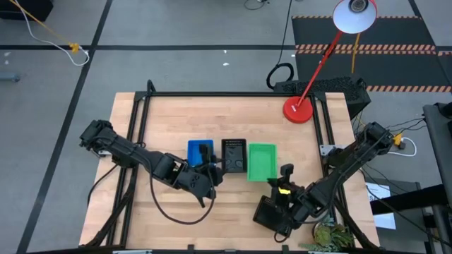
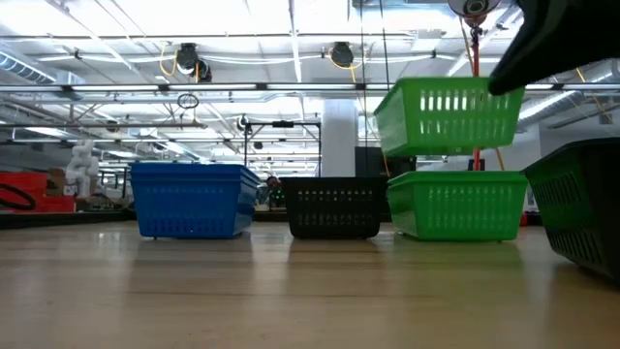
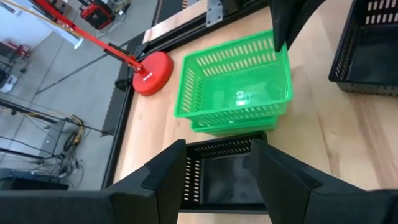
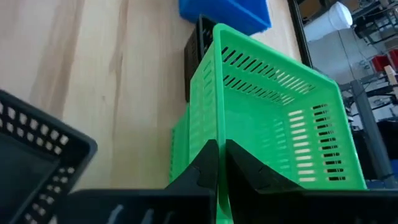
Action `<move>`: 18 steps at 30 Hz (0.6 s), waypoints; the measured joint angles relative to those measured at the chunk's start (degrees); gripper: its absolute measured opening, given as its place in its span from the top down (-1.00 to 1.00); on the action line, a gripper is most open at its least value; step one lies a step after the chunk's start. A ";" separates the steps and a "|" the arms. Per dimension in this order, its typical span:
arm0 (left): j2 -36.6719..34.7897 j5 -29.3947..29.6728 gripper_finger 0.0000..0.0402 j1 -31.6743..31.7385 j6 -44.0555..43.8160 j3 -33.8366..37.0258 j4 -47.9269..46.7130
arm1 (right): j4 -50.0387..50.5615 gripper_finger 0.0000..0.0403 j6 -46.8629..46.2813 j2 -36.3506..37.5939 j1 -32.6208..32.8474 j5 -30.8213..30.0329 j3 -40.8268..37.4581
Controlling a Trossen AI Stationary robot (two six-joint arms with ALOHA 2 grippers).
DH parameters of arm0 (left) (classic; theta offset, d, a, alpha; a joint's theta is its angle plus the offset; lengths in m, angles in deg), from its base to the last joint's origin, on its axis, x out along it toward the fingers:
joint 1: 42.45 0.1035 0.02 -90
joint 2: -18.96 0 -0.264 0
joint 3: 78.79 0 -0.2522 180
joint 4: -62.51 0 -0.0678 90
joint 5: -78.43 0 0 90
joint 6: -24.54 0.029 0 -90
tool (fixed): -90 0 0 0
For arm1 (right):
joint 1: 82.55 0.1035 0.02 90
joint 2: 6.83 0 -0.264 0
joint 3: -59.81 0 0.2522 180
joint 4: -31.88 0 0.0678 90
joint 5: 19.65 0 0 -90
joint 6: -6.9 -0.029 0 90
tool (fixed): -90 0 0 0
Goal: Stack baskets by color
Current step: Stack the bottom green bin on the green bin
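Green basket (image 4: 273, 124) in right claw (image 4: 219, 163)

Wooden table (image 1: 169, 113) bears blue, black, green baskets (image 1: 262, 166), red lamp base (image 1: 299, 110)

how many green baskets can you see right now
2: one green basket held in the air, pinched by the right gripper, and another green basket on the table below it. More may be nested, hidden.

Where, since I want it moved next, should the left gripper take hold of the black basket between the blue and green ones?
Probably its short end rim, from straight above, one finger inside, one outside. The black basket stands upright and open-topped, with the blue basket and green basket close along its long sides. The open left gripper hovers over it.
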 joint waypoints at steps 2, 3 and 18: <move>0.00 -0.44 0.08 0.28 -0.02 0.02 0.00 | 0.05 0.98 -0.81 0.00 0.00 0.01 -1.07; 0.00 -0.72 0.08 0.39 -0.02 0.02 0.02 | 0.07 0.98 -1.12 0.00 -0.02 0.01 -1.51; 0.02 -1.08 0.08 0.34 -0.15 0.04 0.34 | -1.38 0.98 -1.31 0.00 -0.93 -1.45 -7.10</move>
